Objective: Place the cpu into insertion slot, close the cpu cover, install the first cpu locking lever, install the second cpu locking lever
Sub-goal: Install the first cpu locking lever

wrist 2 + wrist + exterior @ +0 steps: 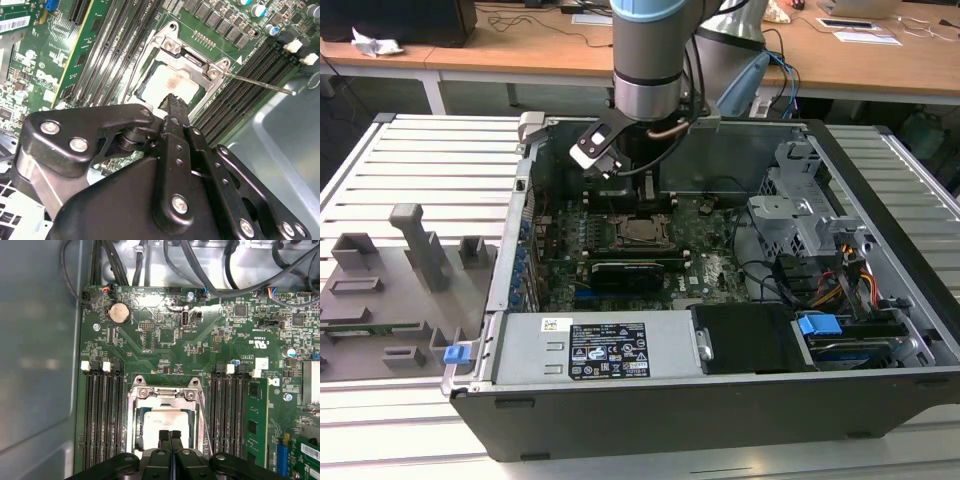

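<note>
Gripper [170,436]: fingers pressed together with nothing between them; tips poised just above one edge of the cpu.
Cpu [162,421]: seated flat in the insertion slot [140,426]; pale face with a brownish smear, seen through the cover's window in both wrist views.
Cpu cover [133,410]: lowered flat over the slot, silvery frame surrounding the chip.
Locking lever [260,84]: thin metal rod beside the cover, free end angled out across the neighbouring memory slots.
Memory slots [102,415]: long black rows flanking the socket on two sides.
Motherboard [150,340]: green, with a coin cell [119,313] beyond the socket.
Computer case [720,400]: open, lying on a slatted table [430,160]; arm [645,60] reaching down into it.
Grey fixture plate [380,300]: on the table, at the exterior view's left of the case.
Wooden desks [520,45]: behind the table.
</note>
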You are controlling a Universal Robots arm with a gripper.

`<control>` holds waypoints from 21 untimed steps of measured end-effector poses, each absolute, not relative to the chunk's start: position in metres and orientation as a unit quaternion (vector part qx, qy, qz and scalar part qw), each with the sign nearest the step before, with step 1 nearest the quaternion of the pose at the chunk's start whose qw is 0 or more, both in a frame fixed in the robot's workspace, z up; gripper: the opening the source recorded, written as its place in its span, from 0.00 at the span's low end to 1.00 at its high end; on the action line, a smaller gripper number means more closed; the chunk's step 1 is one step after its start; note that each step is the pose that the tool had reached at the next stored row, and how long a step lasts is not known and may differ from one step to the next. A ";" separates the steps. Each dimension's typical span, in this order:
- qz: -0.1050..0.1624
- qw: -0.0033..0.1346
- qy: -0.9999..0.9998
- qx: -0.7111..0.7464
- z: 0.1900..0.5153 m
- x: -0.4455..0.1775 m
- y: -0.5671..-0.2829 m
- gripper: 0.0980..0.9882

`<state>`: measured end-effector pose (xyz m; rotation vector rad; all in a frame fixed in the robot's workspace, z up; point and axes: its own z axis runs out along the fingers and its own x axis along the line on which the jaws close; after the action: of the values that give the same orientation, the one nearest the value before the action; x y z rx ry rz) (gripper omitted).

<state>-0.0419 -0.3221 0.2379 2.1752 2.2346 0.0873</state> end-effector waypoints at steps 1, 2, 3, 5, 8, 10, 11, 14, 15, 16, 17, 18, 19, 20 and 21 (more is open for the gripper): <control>0.028 0.011 0.716 0.697 0.239 -0.042 -0.322 0.01; 0.028 0.011 0.716 0.697 0.240 -0.042 -0.322 0.01; 0.028 0.011 0.716 0.697 0.240 -0.042 -0.322 0.01; 0.028 0.011 0.716 0.697 0.241 -0.042 -0.322 0.01; 0.028 0.011 0.716 0.697 0.243 -0.042 -0.322 0.01; 0.028 0.011 0.716 0.697 0.243 -0.042 -0.322 0.01; 0.028 0.011 0.716 0.697 0.244 -0.042 -0.322 0.01; 0.028 0.011 0.716 0.697 0.246 -0.042 -0.322 0.01; 0.028 0.011 0.716 0.697 0.246 -0.042 -0.322 0.01; 0.027 0.012 0.716 0.697 0.247 -0.042 -0.322 0.01; 0.026 0.013 0.716 0.697 0.250 -0.042 -0.322 0.01; 0.025 0.013 0.716 0.697 0.252 -0.042 -0.322 0.01; 0.025 0.014 0.716 0.697 0.256 -0.042 -0.322 0.01; 0.025 0.014 0.716 0.697 0.260 -0.042 -0.322 0.01; 0.025 0.014 0.716 0.697 0.264 -0.042 -0.322 0.01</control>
<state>-0.0419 -0.3221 0.2642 2.1712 2.2302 0.0772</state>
